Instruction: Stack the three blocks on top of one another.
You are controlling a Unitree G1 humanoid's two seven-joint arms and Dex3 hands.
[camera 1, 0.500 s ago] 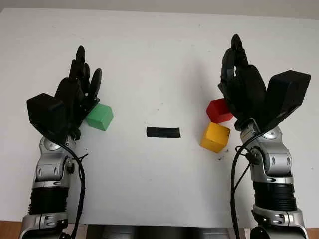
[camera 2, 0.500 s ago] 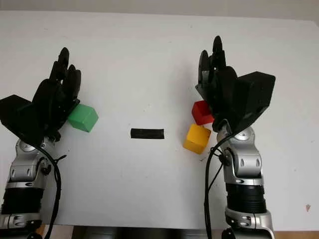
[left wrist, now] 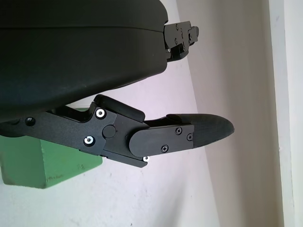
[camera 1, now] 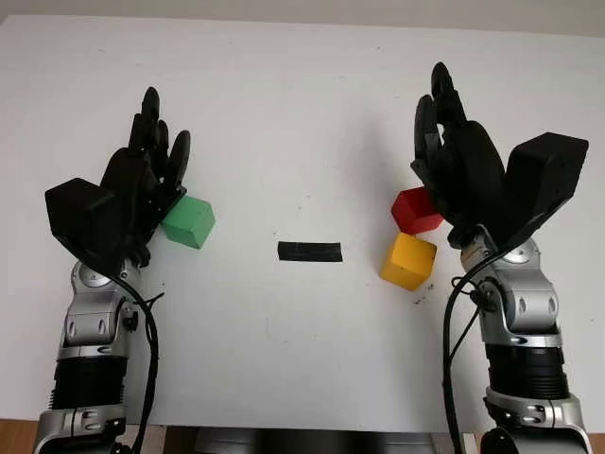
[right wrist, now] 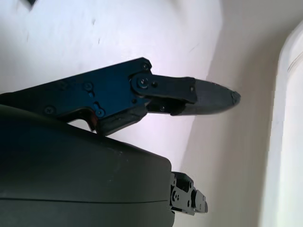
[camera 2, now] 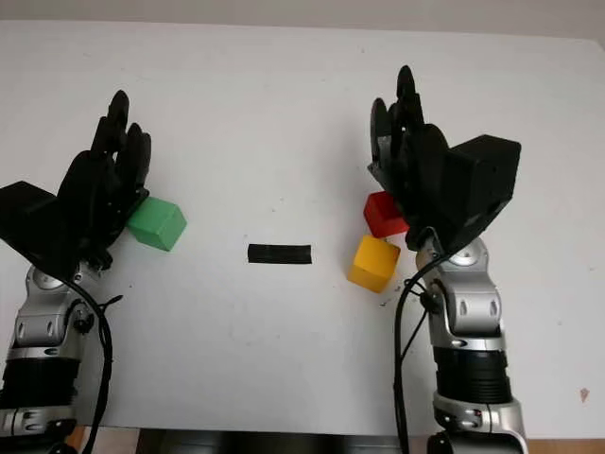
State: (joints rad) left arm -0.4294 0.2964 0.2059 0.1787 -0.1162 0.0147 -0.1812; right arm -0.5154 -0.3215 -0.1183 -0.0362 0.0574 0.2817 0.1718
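Observation:
A green block sits on the white table at the left, right beside my left hand, which is open and holds nothing. The left wrist view has the same green block under the hand's shell. At the right, a red block stands just behind a yellow block, the two nearly touching. My right hand is open and hovers next to the red block, partly covering its right side.
A short strip of black tape lies on the table between the two hands. The table's front edge runs along the bottom of the eye views, with both forearms rising over it.
The right hand has shifted slightly away from me and to the left. The left hand and all three blocks stay where they were.

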